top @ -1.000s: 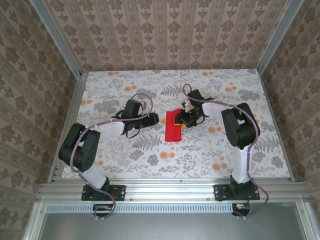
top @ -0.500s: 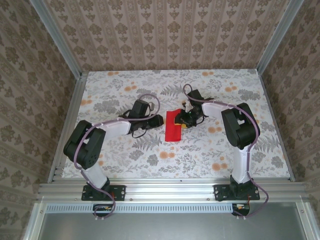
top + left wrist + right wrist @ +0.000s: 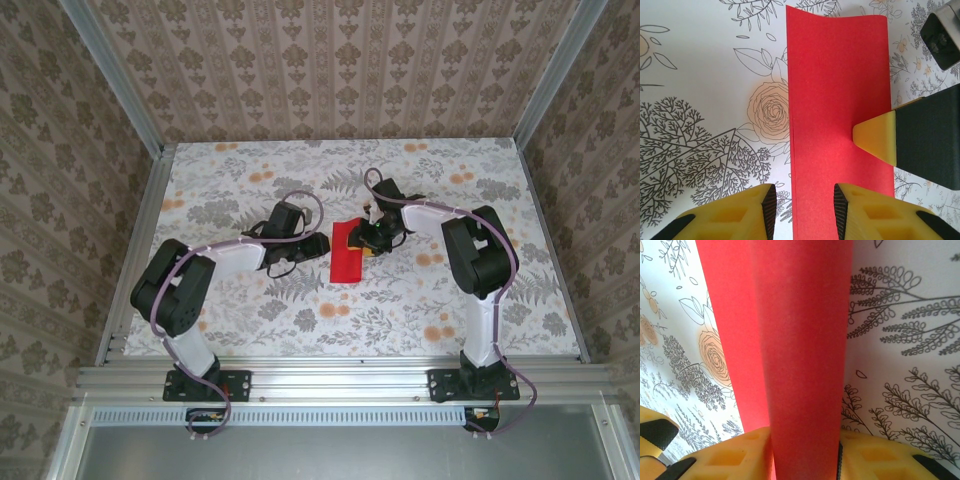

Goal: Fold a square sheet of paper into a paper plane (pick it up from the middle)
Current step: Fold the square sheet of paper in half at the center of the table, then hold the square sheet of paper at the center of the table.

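Observation:
The square sheet of paper (image 3: 347,256) is bright red and lies folded into a narrow strip at the table's middle. My left gripper (image 3: 320,243) is low at the strip's left side. In the left wrist view its jaws (image 3: 802,205) stand apart over the paper's (image 3: 840,90) left edge, without touching it. My right gripper (image 3: 368,240) is at the strip's right side, and one of its yellow fingertips (image 3: 875,137) rests on the paper. In the right wrist view a raised fold of the red paper (image 3: 800,340) fills the gap of that gripper (image 3: 802,440), which is still part open around it.
The floral tablecloth (image 3: 420,300) spreads wide around the paper. Patterned walls stand on three sides and a metal rail (image 3: 340,378) runs along the near edge. The right wrist's dark body (image 3: 935,140) sits close beside the strip.
My left arm has slid right until its gripper reached the paper's left edge, and its jaws have narrowed. The right gripper and the paper have stayed in place.

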